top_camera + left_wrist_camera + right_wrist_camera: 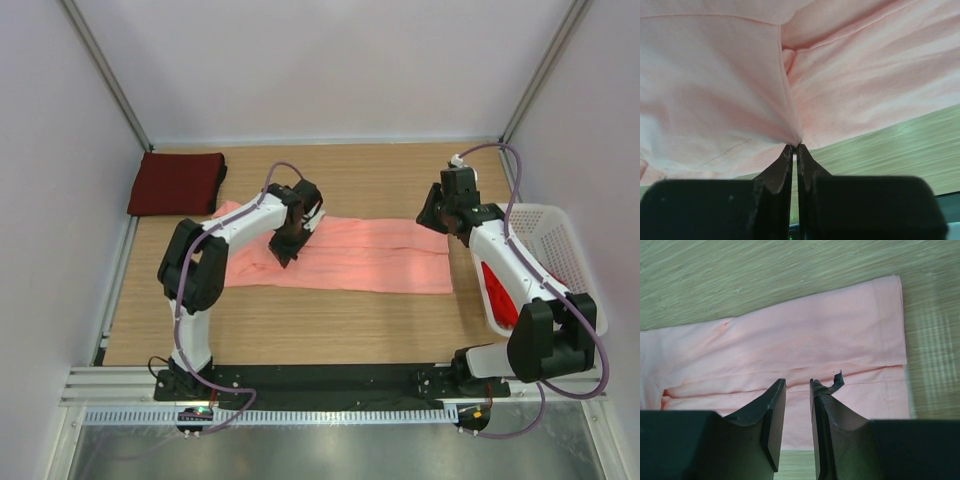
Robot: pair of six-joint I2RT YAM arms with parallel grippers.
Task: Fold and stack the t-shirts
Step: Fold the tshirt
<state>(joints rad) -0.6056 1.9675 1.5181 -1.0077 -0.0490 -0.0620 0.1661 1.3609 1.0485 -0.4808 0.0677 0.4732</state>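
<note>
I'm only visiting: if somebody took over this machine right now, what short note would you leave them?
Left gripper: shut, pinching the pink shirt towards its left end.
Right gripper: jaws slightly apart, holding nothing, above the pink shirt's right end.
Maroon shirt: folded, at the far left corner of the table.
Red shirt: in the white basket on the right.
Done: maroon shirt folded; pink shirt looks folded into a long strip.
Left: finish folding the pink one, fold the red one, stack all three.
</note>
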